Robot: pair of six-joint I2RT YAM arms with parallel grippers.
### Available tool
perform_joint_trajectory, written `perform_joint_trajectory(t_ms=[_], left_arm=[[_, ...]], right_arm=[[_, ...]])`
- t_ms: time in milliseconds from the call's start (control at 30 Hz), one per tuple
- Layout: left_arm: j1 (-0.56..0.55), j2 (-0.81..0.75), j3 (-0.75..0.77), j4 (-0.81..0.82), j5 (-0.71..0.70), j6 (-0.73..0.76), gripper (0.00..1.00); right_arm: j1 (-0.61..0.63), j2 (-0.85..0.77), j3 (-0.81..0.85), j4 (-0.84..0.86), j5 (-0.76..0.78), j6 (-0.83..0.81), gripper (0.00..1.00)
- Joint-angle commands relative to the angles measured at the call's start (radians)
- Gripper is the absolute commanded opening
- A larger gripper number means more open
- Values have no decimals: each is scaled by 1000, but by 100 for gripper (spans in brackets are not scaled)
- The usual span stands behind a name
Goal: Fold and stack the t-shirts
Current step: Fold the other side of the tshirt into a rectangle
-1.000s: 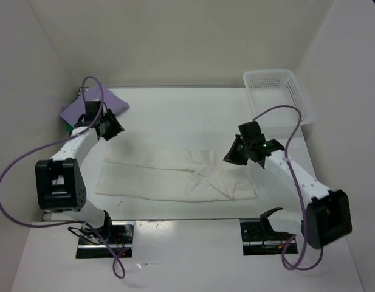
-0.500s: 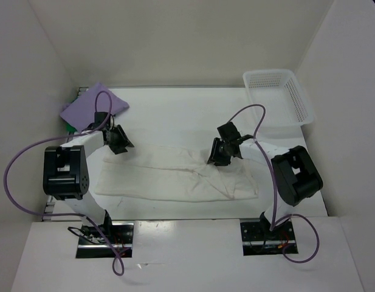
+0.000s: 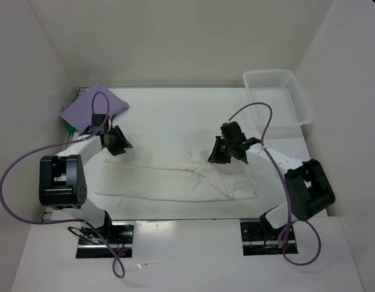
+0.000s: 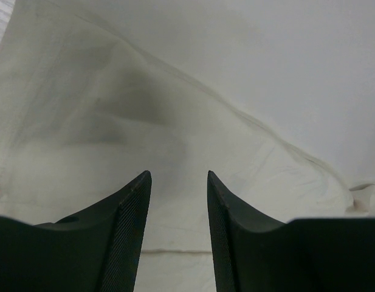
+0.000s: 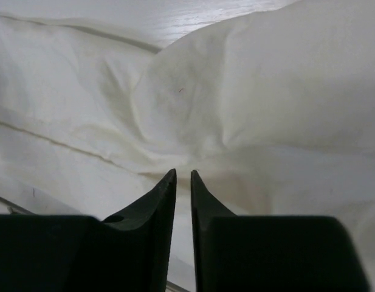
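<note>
Only a sliver of the bright green fabric t-shirt shows beneath the light purple fabric t-shirt, far left. Three shirts, two arms, one white plastic mesh basket. The white fabric t-shirt lies spread mid-table, between white walls. The left gripper gapes empty over it. The right gripper is narrowed at a crease; whether it pinches is unclear.

Bright, even overhead light fills the top view and casts only soft shadows on the flat white table, while up close the crumpled white fabric t-shirt looks dimmer, greyly shadowed.
</note>
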Motion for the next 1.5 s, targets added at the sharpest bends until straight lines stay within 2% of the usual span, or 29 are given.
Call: perform_joint_trajectory(t_ms=[0,133,233,300,367,500,567,700,1033,1100,1167,1200,1300,1333,1467], left_arm=[[6,-25,-19,26,10,-3,50],[6,-25,-19,35,10,-3,50],[6,-25,-10,35,10,-3,50],[6,-25,0,35,19,-3,50],[6,-25,0,35,19,-3,50],[6,-34,0,35,39,-12,50],[6,-34,-11,44,39,-12,50],[6,-34,-20,44,48,-12,50],[6,-34,-39,54,57,-3,50],[6,-34,-39,54,66,-3,50],[6,-34,-39,63,66,-3,50],[6,-34,-39,63,66,-3,50],[6,-34,-39,63,66,-3,50],[6,-34,-39,63,66,-3,50],[6,-43,-39,63,66,-3,50]], right_arm=[[10,-52,-48,-18,-46,13,14],[34,-52,-60,-29,-87,22,12],[81,-52,-69,-49,-55,22,12],[90,-91,-78,-49,-22,22,19],[90,-137,-51,-58,6,22,31],[-2,-146,-29,-89,29,-19,37],[-33,-102,-29,-42,19,-31,42],[-33,39,-8,-3,-14,-50,42],[-33,69,-17,61,-101,-50,40],[-33,69,-17,61,-92,-50,47],[-33,78,-17,61,-101,-59,48],[-33,78,-6,71,-101,-59,48],[-33,93,3,71,-147,-59,30],[-33,78,-6,71,-147,-59,18],[-24,7,-42,48,-165,-50,8]])
